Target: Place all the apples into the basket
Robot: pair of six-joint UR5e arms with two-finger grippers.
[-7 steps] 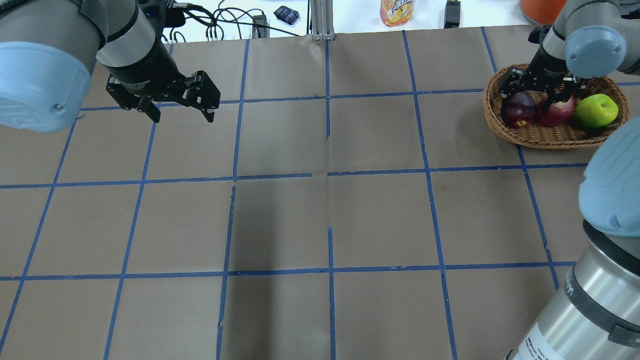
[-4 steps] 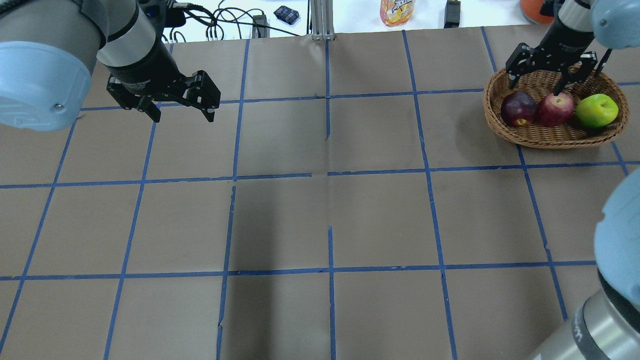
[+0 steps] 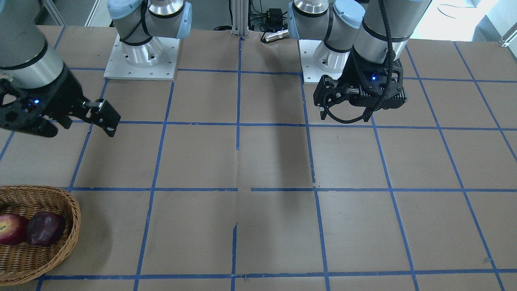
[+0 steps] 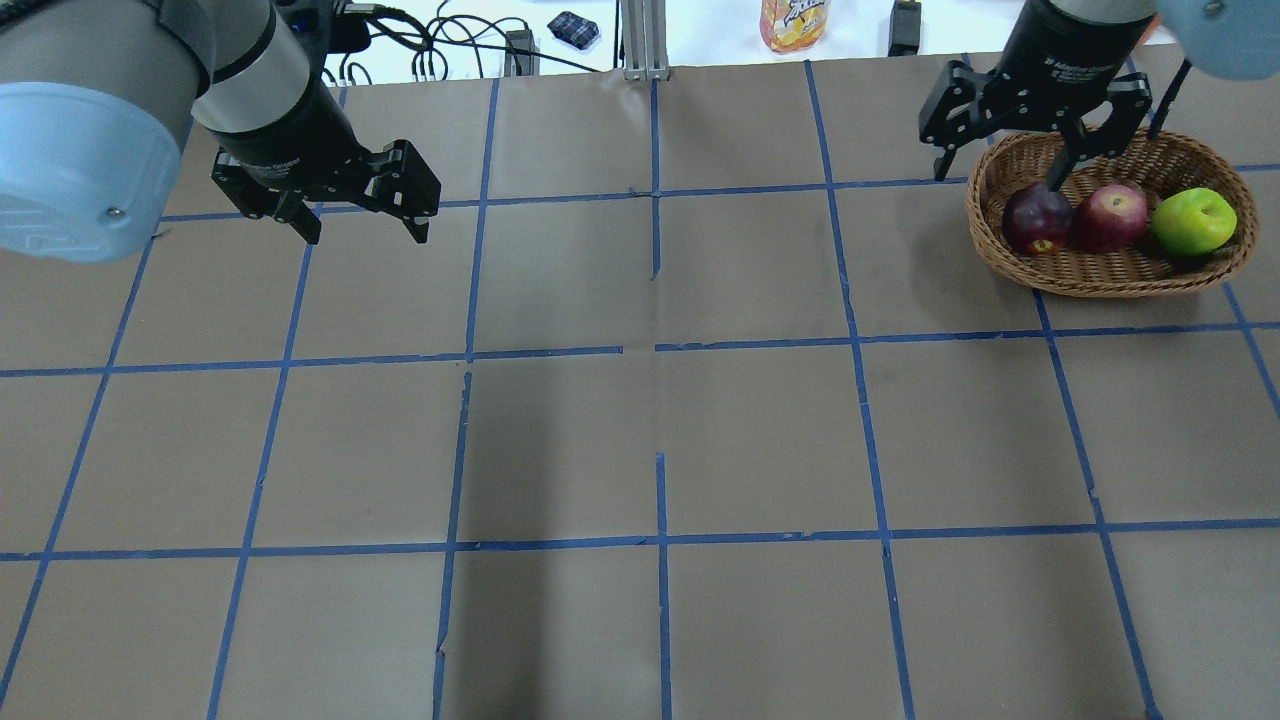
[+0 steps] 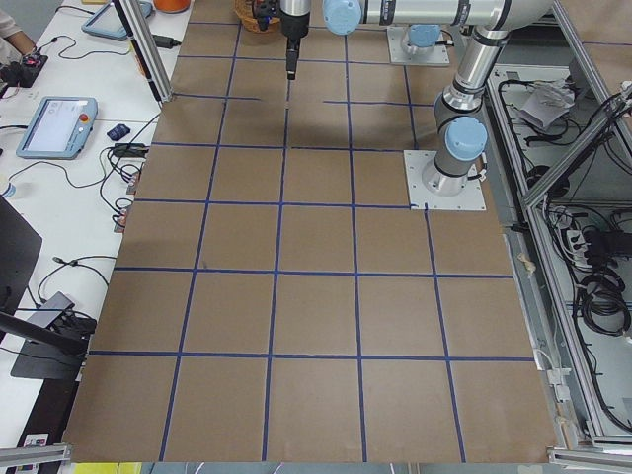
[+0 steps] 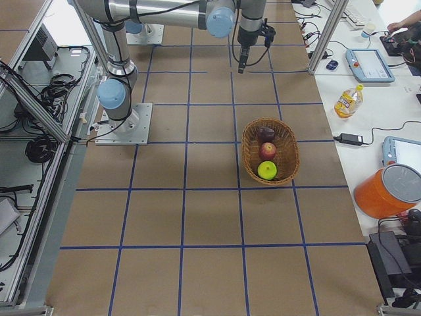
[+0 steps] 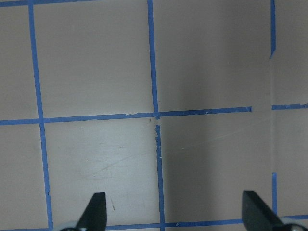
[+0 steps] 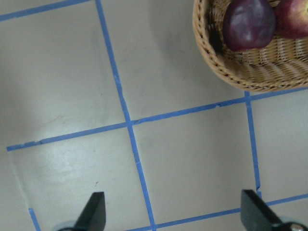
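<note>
The wicker basket [image 4: 1100,283] stands at the table's far right. In it lie the maroon apple [image 4: 1037,220], the red apple [image 4: 1108,217] and the green apple [image 4: 1192,221], side by side. My right gripper [image 4: 1000,172] is open and empty, above the table, left of the basket. Its wrist view shows the gripper [image 8: 174,211] over bare table, with the basket [image 8: 231,72] and the maroon apple [image 8: 249,23] at the top right. My left gripper [image 4: 365,232] is open and empty over the table's far left, and its wrist view [image 7: 175,211] shows only table.
The table is brown paper with a blue tape grid. Beyond its far edge are a yellow bottle [image 4: 793,22], cables [image 4: 440,45] and an aluminium post [image 4: 640,40]. An orange container [image 6: 388,191] and tablets sit on the side bench.
My right gripper, open around the red apple in the basket a second ago, has risen and moved left, off the apples. All three apples stay in the basket. The left arm has not moved.
</note>
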